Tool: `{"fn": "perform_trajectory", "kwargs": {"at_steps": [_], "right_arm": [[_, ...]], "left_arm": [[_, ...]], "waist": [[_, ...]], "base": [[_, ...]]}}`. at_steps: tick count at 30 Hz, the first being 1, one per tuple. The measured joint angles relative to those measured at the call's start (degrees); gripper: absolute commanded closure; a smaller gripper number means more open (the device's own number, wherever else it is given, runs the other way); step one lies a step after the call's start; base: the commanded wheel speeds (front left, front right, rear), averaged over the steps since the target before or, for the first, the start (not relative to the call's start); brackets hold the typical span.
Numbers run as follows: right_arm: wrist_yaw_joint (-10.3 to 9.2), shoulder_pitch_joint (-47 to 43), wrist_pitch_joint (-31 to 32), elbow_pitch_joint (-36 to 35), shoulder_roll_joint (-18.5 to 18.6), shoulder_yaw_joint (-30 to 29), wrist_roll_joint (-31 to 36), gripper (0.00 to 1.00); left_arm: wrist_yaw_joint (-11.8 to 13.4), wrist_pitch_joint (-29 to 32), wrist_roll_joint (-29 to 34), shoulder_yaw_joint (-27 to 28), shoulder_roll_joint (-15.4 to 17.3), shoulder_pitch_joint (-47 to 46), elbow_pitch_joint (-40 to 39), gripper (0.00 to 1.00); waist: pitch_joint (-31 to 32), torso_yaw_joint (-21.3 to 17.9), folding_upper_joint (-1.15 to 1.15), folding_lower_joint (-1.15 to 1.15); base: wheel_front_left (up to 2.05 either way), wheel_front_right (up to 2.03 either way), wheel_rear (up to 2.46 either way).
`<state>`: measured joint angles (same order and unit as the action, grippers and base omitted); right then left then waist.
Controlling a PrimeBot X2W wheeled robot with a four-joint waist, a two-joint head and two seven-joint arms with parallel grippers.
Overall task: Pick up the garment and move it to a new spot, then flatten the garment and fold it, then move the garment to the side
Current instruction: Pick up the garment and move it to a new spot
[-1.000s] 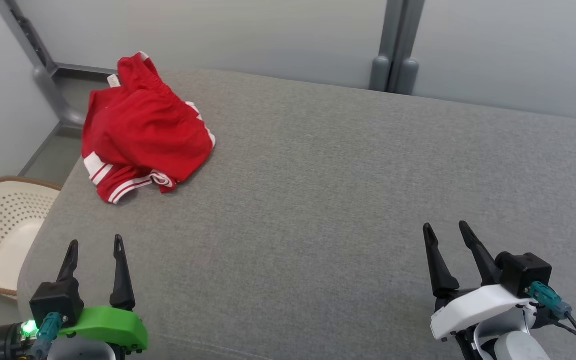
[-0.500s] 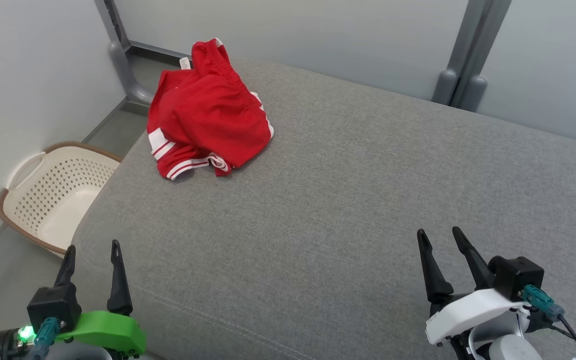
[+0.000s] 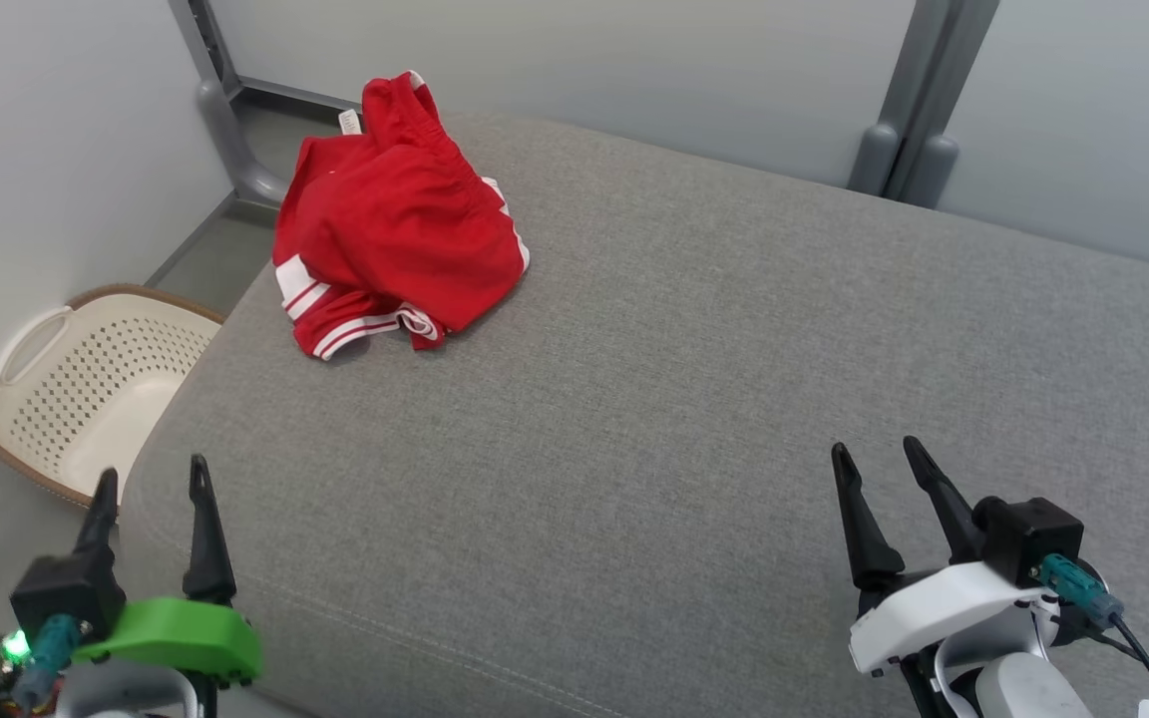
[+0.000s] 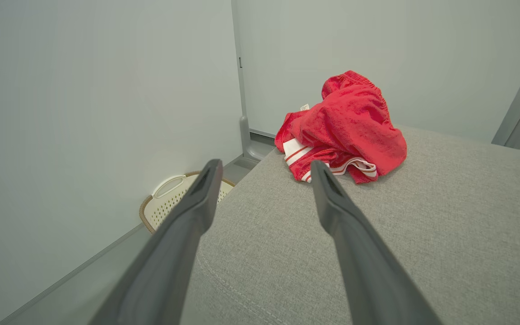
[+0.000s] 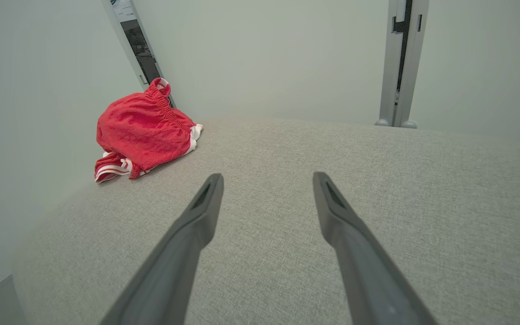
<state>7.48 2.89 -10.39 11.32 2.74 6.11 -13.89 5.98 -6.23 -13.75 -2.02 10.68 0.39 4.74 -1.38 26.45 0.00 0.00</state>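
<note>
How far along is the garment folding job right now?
Nothing looks done yet: the red garment lies crumpled at the far left corner of the grey surface, untouched. In hand: nothing; the left tool and right tool are open and empty, well short of it. Left: pick it up, move, flatten, fold, set aside.
</note>
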Motion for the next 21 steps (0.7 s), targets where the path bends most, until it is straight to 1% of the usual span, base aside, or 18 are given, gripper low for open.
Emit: {"fn": "perform_trajectory", "kwargs": {"at_steps": [6,10,14,16,18,21], "right_arm": [[0.0,1.9,2.0,-2.4,0.0,-1.3,3.0,0.0],[0.0,3.6,3.4,-5.1,0.1,-2.9,5.3,0.0],[0.0,4.7,4.1,-7.9,1.0,-5.8,6.8,0.0],[0.0,5.1,4.3,-9.4,1.2,-7.7,7.3,0.0],[0.0,5.7,4.6,-10.7,1.5,-9.3,7.8,0.0],[0.0,6.1,4.8,-13.1,1.6,-11.0,8.2,0.0]], "left_arm": [[-2.0,-1.3,-2.1,1.8,2.1,-8.9,1.6,0.0],[-2.8,-2.0,-3.5,3.7,4.1,-15.7,2.6,0.0],[-3.9,-2.3,-5.0,5.7,6.4,-23.2,4.0,0.0],[-5.0,-2.1,-6.5,6.1,7.3,-27.5,4.6,0.0],[-5.4,-1.8,-6.3,6.2,9.1,-31.0,5.0,0.0],[-6.3,-0.8,-6.9,6.8,10.8,-36.3,6.4,0.0]], "waist": [[-3.0,-2.6,0.0,0.0],[-5.7,-5.0,0.0,0.0],[-9.0,-8.0,0.0,0.0],[-11.0,-9.6,0.0,0.0],[-12.8,-10.9,0.0,0.0],[-15.8,-13.0,0.0,0.0]], "base": [[0.0,0.0,0.0],[0.0,0.0,0.0],[0.0,0.0,0.0],[0.0,0.0,0.0],[0.0,0.0,0.0],[0.0,0.0,0.0]]}}
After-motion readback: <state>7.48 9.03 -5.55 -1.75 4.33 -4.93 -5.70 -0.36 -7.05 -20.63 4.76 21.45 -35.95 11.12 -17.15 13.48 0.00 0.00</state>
